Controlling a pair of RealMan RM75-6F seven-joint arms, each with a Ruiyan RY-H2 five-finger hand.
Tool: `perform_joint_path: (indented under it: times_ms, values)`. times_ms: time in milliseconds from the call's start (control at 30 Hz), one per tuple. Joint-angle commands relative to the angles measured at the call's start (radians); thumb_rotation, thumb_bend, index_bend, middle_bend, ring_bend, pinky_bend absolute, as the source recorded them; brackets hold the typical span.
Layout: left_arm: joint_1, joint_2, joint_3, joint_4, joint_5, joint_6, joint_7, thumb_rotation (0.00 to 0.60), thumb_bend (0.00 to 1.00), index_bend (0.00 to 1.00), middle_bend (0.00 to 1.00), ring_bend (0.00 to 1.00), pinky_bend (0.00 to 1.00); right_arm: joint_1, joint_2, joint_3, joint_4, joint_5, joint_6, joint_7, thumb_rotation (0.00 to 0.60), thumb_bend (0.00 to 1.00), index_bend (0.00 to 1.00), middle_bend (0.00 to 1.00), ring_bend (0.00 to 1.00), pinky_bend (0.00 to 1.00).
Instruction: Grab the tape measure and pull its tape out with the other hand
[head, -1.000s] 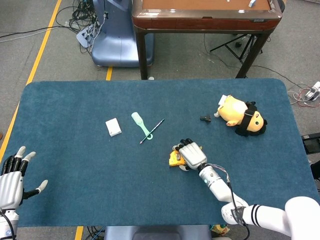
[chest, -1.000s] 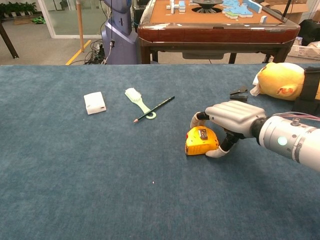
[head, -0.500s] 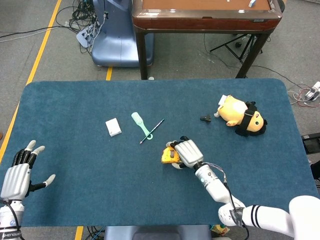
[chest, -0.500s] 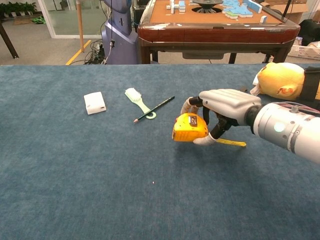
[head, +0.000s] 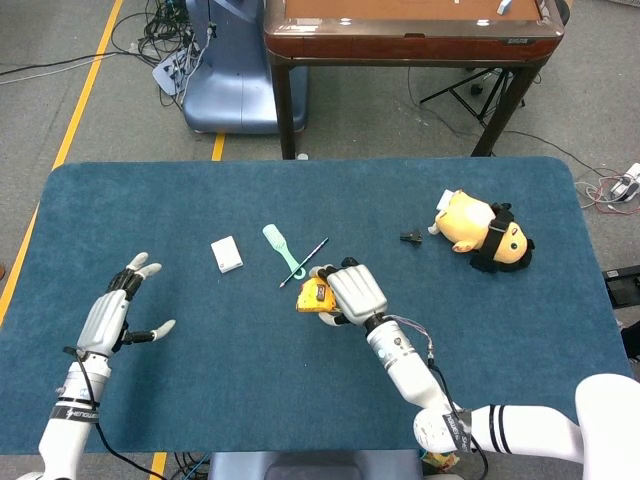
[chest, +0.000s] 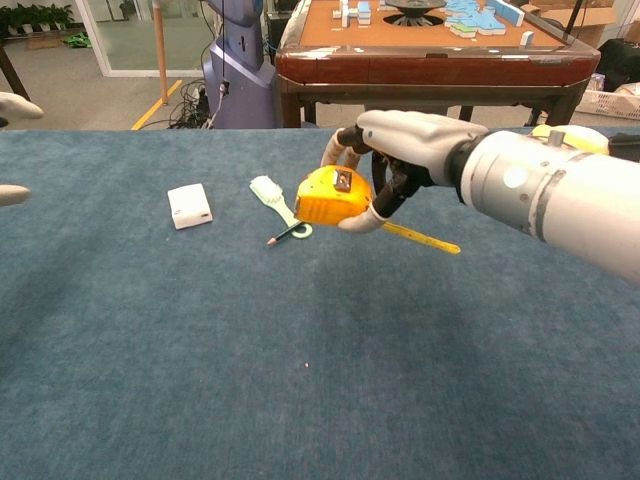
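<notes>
My right hand (head: 355, 291) (chest: 400, 140) grips the yellow tape measure (head: 313, 298) (chest: 332, 196) and holds it well above the blue table. A short length of yellow tape (chest: 422, 238) hangs out of the case toward the right in the chest view. My left hand (head: 118, 311) hovers over the table's left side with its fingers spread and nothing in it. In the chest view only its fingertips (chest: 15, 106) show at the left edge.
A white box (head: 227, 254) (chest: 189, 205), a green brush (head: 281, 250) (chest: 275, 203) and a pencil (head: 305, 262) lie left of centre. A small black clip (head: 410, 237) and a yellow plush toy (head: 483, 230) (chest: 570, 137) sit at the right.
My right hand has lifted the tape measure off the table and carried it up and to the left. My left hand has moved in toward the centre.
</notes>
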Motion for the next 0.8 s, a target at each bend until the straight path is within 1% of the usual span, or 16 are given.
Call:
perform_joint_path:
  times_ms: [33, 200, 533, 800]
  values:
    - [-0.033, -0.034, -0.017, 0.014, -0.037, -0.033, -0.019, 0.6, 0.18, 0.1, 0.0, 0.0, 0.01, 0.054, -0.009, 0.028, -0.04, 0.084, 0.042, -0.076, 0.6, 0.77, 0.68, 0.67, 0.51, 0.22]
    - [-0.069, -0.081, -0.03, 0.02, -0.076, -0.049, -0.006, 0.6, 0.18, 0.01, 0.0, 0.0, 0.01, 0.107, -0.044, 0.05, -0.051, 0.167, 0.09, -0.129, 0.6, 0.77, 0.68, 0.67, 0.52, 0.22]
    - [-0.124, -0.187, -0.063, 0.028, -0.17, -0.05, 0.012, 0.6, 0.18, 0.0, 0.0, 0.0, 0.0, 0.196, -0.148, 0.08, -0.007, 0.258, 0.187, -0.186, 0.6, 0.79, 0.68, 0.67, 0.54, 0.23]
    - [-0.147, -0.241, -0.083, 0.018, -0.236, -0.032, 0.026, 0.6, 0.18, 0.0, 0.0, 0.0, 0.0, 0.239, -0.225, 0.092, 0.056, 0.287, 0.231, -0.197, 0.6, 0.81, 0.68, 0.67, 0.55, 0.23]
